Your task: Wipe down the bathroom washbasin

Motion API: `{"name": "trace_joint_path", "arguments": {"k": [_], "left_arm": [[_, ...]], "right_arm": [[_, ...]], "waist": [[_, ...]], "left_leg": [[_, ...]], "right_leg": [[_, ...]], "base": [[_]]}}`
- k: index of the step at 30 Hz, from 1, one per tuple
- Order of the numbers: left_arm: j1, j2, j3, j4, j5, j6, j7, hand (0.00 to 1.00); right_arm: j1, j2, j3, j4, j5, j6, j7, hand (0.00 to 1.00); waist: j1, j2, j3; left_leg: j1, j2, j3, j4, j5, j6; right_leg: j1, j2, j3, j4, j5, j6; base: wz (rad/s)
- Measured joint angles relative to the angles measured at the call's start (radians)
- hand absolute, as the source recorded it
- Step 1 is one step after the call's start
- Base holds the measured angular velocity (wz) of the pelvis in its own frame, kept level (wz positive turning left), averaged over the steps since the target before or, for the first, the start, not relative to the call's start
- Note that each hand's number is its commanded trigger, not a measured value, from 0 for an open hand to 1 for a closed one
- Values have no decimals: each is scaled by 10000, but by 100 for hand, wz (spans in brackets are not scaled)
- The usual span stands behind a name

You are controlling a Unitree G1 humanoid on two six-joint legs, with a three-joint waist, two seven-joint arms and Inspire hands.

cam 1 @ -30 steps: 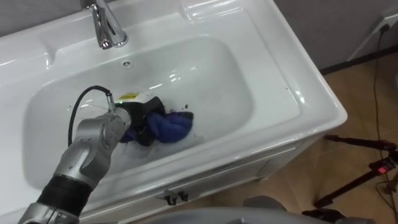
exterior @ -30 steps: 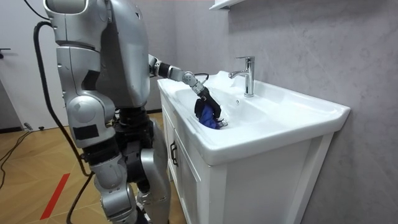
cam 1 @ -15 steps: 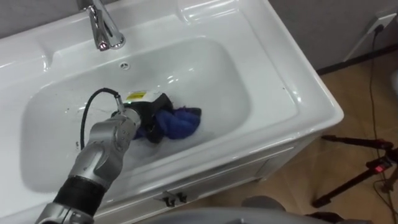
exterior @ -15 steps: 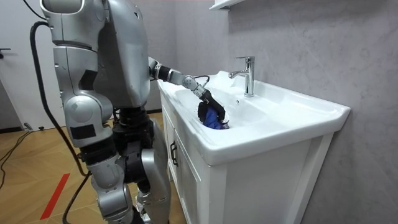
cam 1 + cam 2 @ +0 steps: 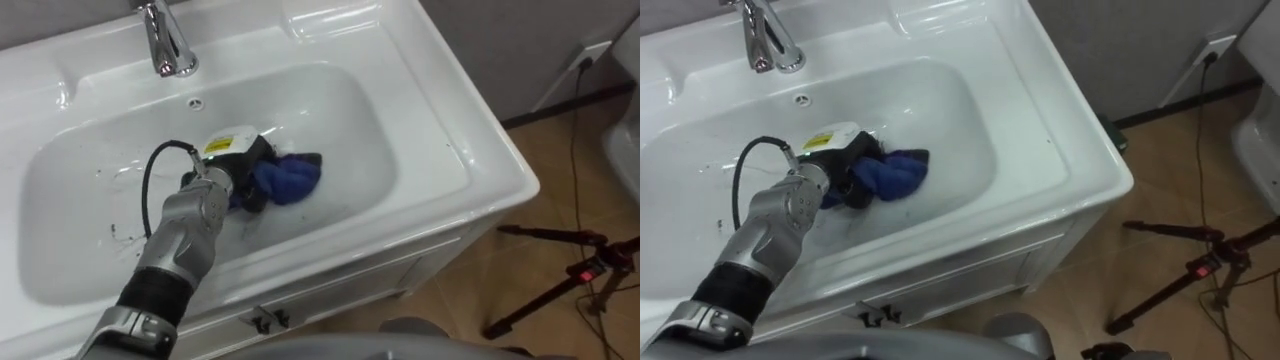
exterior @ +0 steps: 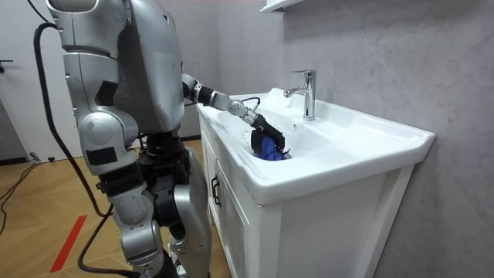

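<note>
Hand: the robot's left hand (image 5: 240, 182) reaches down into the bowl. Its dark fingers seem curled into a bunched cloth, though the folds hide part of the grip.
Cloth: a crumpled blue cloth (image 5: 290, 178) pressed on the bowl's floor near the middle, touching the hand.
Basin: a white basin (image 5: 430, 140) with a faucet (image 5: 165, 45) at the back rim.
Progress: likely mid-wipe. 1 patch is covered; faint specks on the left floor, the walls and the rim look left to do.

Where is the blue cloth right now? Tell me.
The blue cloth lies near the middle of the basin, gripped by the left hand, nearer the robot than the faucet and slightly to its right in the eye views.
</note>
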Motion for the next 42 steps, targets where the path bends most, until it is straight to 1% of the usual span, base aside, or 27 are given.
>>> {"name": "trace_joint_path", "arguments": {"k": [2, 5, 7, 9, 11, 14, 15, 18, 20, 23, 25, 26, 31, 35, 36, 37, 39, 42], "left_arm": [[-36, -63, 14, 140, -266, 85, 216, 100], [-212, -185, 7, 477, -542, 156, 566, 100], [-261, -316, 6, 587, -535, 312, 801, 100], [-265, -334, 24, 613, -551, 413, 1007, 100], [-284, -337, 23, 608, -553, 508, 1113, 100], [-300, -335, 25, 578, -556, 651, 1125, 100], [-299, -335, 23, 575, -556, 697, 1125, 100], [-299, -332, 18, 590, -555, 825, 1211, 100], [-300, -337, 17, 596, -554, 831, 1297, 100], [-297, -340, -5, 544, -531, 926, 1372, 100], [-305, -399, -36, 525, -533, 1085, 1511, 100], [-316, -414, -43, 523, -533, 1104, 1538, 100], [-371, -416, -549, 336, -547, 1368, 1921, 100], [-488, -405, -893, 55, -542, 1566, 1905, 100], [-488, -407, -1042, -196, -541, 1693, 1881, 100], [-488, -414, -1261, -463, -524, 1727, 1871, 100], [-488, -418, -1650, -840, -526, 1730, 1879, 100], [-488, -410, -2065, -1256, -512, 1736, 1856, 100]], "right_arm": [[8, 49, 7, -84, 8, 162, -54, 0], [6, 139, 12, -125, 44, 285, -322, 0], [50, 191, 11, -106, 275, 299, -558, 0], [125, 253, 12, -176, 329, 322, -764, 0], [325, 305, 29, -236, 331, 330, -904, 0], [631, 311, 34, -290, 335, 488, -1003, 0], [761, 313, 45, -284, 340, 598, -994, 0], [838, 319, 99, -20, 339, 605, -980, 0], [834, 328, 101, 100, 333, 607, -976, 0], [823, 329, 102, 125, 317, 607, -998, 0], [816, 328, 103, 126, 308, 608, -1030, 0], [815, 327, 102, 125, 312, 608, -1054, 0], [749, 309, 114, 26, 306, 599, -1112, 0], [700, 302, 126, 25, 306, 597, -1084, 0], [639, 283, 151, 78, 306, 589, -1086, 0], [565, 271, 305, 203, 298, 591, -1087, 0], [531, 258, 519, 323, 307, 571, -1086, 0], [388, 260, 768, 561, 303, 422, -1043, 0]], "waist": [[6, -10, -1], [-5, -21, -4], [2, -21, -4], [2, -12, -9], [-71, 22, -22], [-110, 124, -53], [-154, 159, -74], [-341, 211, -85], [-367, 212, -85], [-565, 221, -81], [-645, 260, -72], [-672, 280, -63], [-914, 327, -50], [-1094, 364, -42], [-1147, 432, -26], [-1180, 487, -4], [-1186, 550, -5], [-1227, 647, -7]], "left_leg": [[25, 16, 69, 1, 0, -1], [29, 13, 79, -9, 0, 0], [66, 29, 192, -39, 0, 1], [73, 66, 328, -91, -2, 0], [42, 103, 424, -134, -19, 9], [14, 156, 591, -156, -47, -1], [15, 157, 625, -181, -47, -1], [31, 157, 704, -204, -47, -1], [32, 168, 769, -208, -47, 0], [33, 166, 798, -350, -49, 5], [66, 200, 889, -402, -48, 6], [74, 215, 894, -420, -46, 6], [261, 217, 1129, -595, -34, 15], [280, 203, 1143, -692, -37, 19], [251, 204, 1144, -688, -34, 24], [238, 202, 1132, -686, -31, 30], [229, 195, 1138, -682, -29, 32], [247, 183, 1139, -700, -29, 33]], "right_leg": [[-6, 16, 75, 3, -1, -1], [-12, 16, 91, 2, 6, 3], [-50, 101, 374, -1, 36, 44], [-123, 157, 540, -4, 56, 45], [-188, 188, 575, -19, 108, 33], [-271, 222, 652, -21, 171, 0], [-297, 230, 696, -17, 173, -1], [-328, 235, 768, 6, 182, 6], [-363, 240, 816, 16, 191, 8], [-375, 253, 830, -38, 231, 29], [-359, 296, 911, -148, 309, 37], [-320, 325, 925, -238, 357, 37], [-237, 338, 1035, -378, 433, 64], [-225, 329, 1036, -461, 448, 89], [-207, 339, 1022, -595, 497, 105], [-160, 340, 996, -693, 533, 124], [-141, 341, 1009, -730, 560, 144], [11, 342, 984, -928, 608, 197]], "base": [[-9], [-1], [-11], [-22], [-15], [-15], [-8], [-8], [-8], [0], [-9], [-9], [-10], [-2], [7], [7], [6], [8]]}}
